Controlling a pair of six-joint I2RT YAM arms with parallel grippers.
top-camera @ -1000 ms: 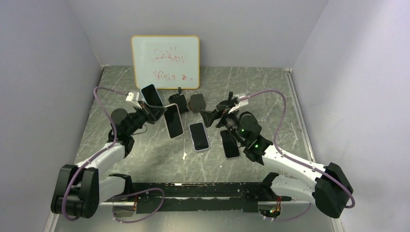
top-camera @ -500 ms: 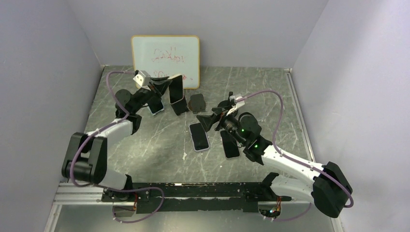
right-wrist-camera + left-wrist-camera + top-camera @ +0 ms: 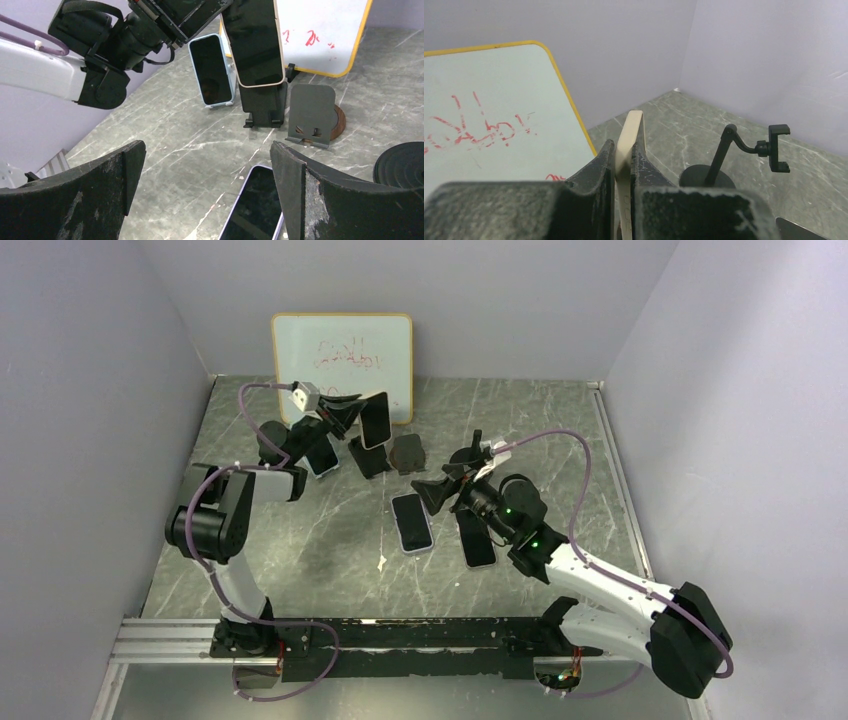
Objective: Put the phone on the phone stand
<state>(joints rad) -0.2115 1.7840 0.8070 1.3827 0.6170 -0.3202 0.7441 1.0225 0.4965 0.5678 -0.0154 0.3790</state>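
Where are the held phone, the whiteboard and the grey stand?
held phone (image 3: 255, 45): right wrist view, middle of its screen.
whiteboard (image 3: 342, 365): top view, middle of its face.
grey stand (image 3: 311, 112): right wrist view, its flat plate.

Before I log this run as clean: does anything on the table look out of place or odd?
Nothing broken or spilled. One small white scrap lies on the marble tabletop, near the left flat-lying phone.

The left arm rises steeply from its base and folds at the elbow, its left hand reaching right at the far side, fingers clamped on a phone. The right arm stretches low toward the centre, its right hand spread wide, holding nothing.
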